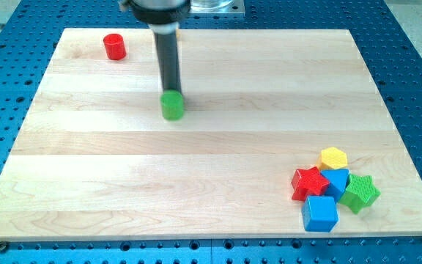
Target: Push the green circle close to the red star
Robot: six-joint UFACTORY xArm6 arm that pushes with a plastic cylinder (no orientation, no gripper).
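My tip (171, 92) is the lower end of a plain dark rod; it has no jaws to spread or press together, and it holds nothing. It comes down at the top edge of the green circle (172, 105). The very end meets the block's upper rim on the side toward the view's top, and it looks to be touching, though the block hides the last bit of the rod, so contact with the board cannot be confirmed.

The green circle sits just below my tip, toward the view's bottom, upright on the wooden board (196, 169).

The red star (309, 182) lies well apart from my tip, far toward the view's lower right. It belongs to a tight cluster there. A yellow block (334, 158), perhaps a hexagon, sits at the cluster's top. A blue block (337, 180) lies just right of the red star, its triangular top mostly in plain view between its neighbours. A green star (361, 193) is at the cluster's right edge. A blue cube (320, 213) sits at the cluster's bottom, just below the red star.

A red cylinder (114, 46) stands alone to the upper left of my tip, near the board's top edge.

The rod's upper mount is cut off by the view's top.
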